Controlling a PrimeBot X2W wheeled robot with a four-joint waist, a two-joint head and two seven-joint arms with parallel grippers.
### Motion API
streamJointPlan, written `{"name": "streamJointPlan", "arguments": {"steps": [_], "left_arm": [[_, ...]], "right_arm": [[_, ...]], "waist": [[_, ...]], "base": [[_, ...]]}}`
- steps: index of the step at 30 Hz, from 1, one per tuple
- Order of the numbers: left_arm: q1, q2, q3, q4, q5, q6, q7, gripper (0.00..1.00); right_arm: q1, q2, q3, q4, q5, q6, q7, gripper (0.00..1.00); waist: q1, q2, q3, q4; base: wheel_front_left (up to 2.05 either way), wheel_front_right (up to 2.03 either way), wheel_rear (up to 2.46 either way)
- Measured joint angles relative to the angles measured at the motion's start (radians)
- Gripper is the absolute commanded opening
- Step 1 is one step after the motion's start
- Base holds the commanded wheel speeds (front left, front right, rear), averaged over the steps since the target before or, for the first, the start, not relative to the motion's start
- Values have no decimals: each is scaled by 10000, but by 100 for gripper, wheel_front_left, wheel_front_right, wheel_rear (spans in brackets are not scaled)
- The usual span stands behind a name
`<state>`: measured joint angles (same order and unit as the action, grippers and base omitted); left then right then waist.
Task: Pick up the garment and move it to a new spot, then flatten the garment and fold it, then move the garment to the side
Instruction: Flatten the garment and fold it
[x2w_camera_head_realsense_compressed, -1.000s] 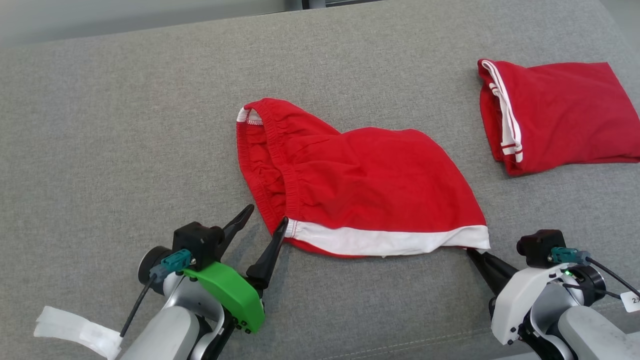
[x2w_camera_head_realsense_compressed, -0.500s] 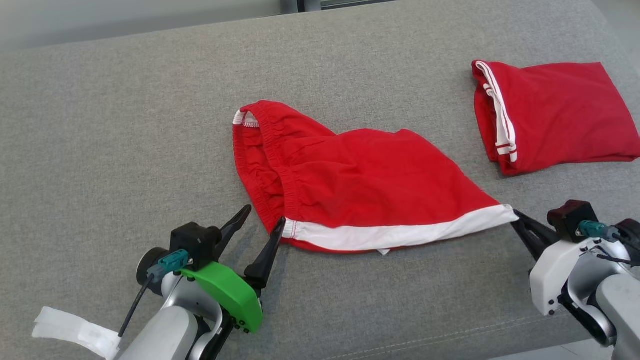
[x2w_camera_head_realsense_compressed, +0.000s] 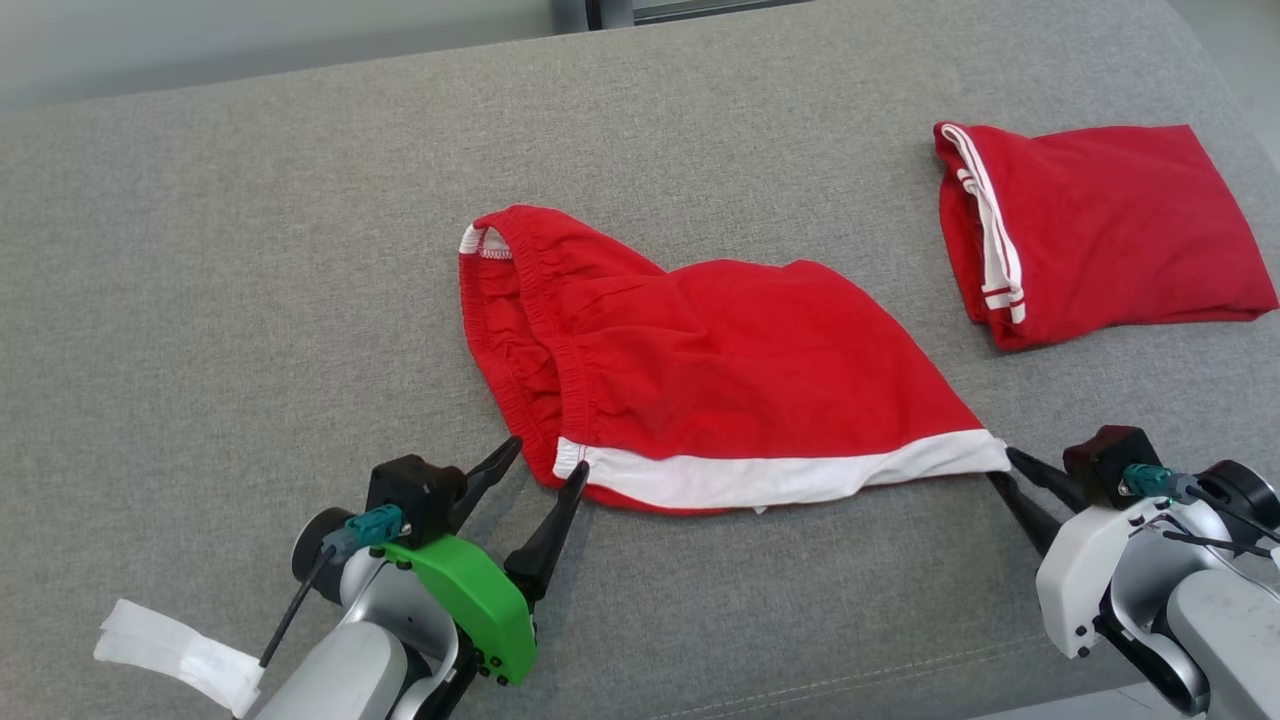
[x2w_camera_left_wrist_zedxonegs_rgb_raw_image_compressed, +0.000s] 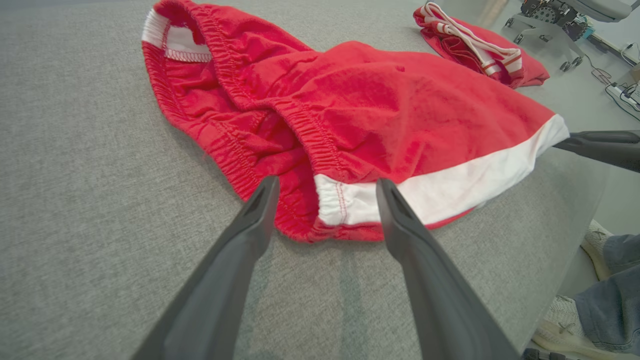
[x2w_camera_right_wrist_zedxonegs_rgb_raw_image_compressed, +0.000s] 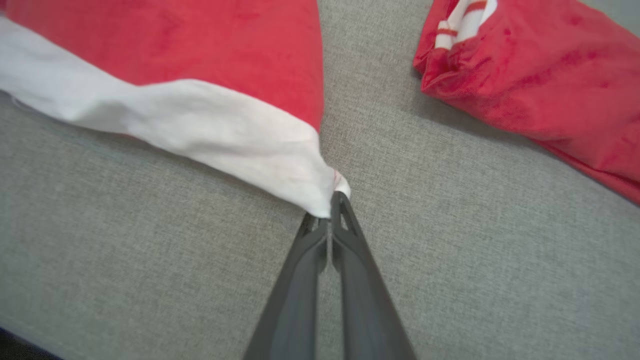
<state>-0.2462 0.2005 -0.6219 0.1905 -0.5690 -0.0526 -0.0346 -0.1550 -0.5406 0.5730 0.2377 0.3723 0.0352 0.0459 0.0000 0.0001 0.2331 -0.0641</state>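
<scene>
The right gripper (x2w_camera_head_realsense_compressed: 1000, 463) has pulled the white corner of the red garment (x2w_camera_head_realsense_compressed: 720, 370) out to the side, so its white band (x2w_camera_head_realsense_compressed: 780, 478) lies straighter. The left gripper (x2w_camera_head_realsense_compressed: 550, 453) has moved closer, its open fingers (x2w_camera_head_realsense_compressed: 553, 517) now on each side of the near corner.

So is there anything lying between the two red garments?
No, that stretch is bare: the head view shows plain grey cushion between the spread red shorts and the folded red garment.
</scene>
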Motion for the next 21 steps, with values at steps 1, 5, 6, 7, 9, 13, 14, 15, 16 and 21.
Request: {"name": "streamJointPlan", "arguments": {"steps": [1,5,6,7,9,13,14,15,16,21], "left_arm": [[0,0,0,-2,0,0,0,100],[0,2,8,33,-46,-2,90,100],[-1,4,8,77,-94,-2,90,100],[-1,4,23,117,-132,-2,117,100],[0,19,86,178,-224,0,132,100],[0,6,148,238,-407,0,221,67],[0,12,155,245,-422,0,265,46],[0,12,155,265,-424,0,267,38],[0,12,153,274,-426,0,272,34],[-1,23,132,345,-439,-2,431,4]], "right_arm": [[-1,35,13,2,0,2,0,100],[-1,40,29,2,0,13,0,100],[-1,40,31,2,0,13,0,100],[-2,40,35,0,0,13,0,100],[-5,44,67,-12,0,73,2,100],[1,77,13,-109,90,69,-2,100],[1,81,-10,-163,107,69,-2,100],[1,82,-38,-211,128,67,-12,100],[2,98,-90,-245,196,59,-15,100],[29,207,-497,-497,566,-169,-280,100]], "waist": [[0,0,0,-1],[0,0,6,-19],[0,0,8,-29],[0,0,9,-43],[0,0,11,-101],[0,0,22,-301],[0,0,26,-349],[0,0,33,-396],[0,0,40,-446],[0,0,71,-690]], "base": [[0,0,0],[0,0,0],[0,0,0],[0,0,0],[0,0,0],[0,0,0],[0,0,0],[0,0,0],[0,0,0],[0,0,0]]}}
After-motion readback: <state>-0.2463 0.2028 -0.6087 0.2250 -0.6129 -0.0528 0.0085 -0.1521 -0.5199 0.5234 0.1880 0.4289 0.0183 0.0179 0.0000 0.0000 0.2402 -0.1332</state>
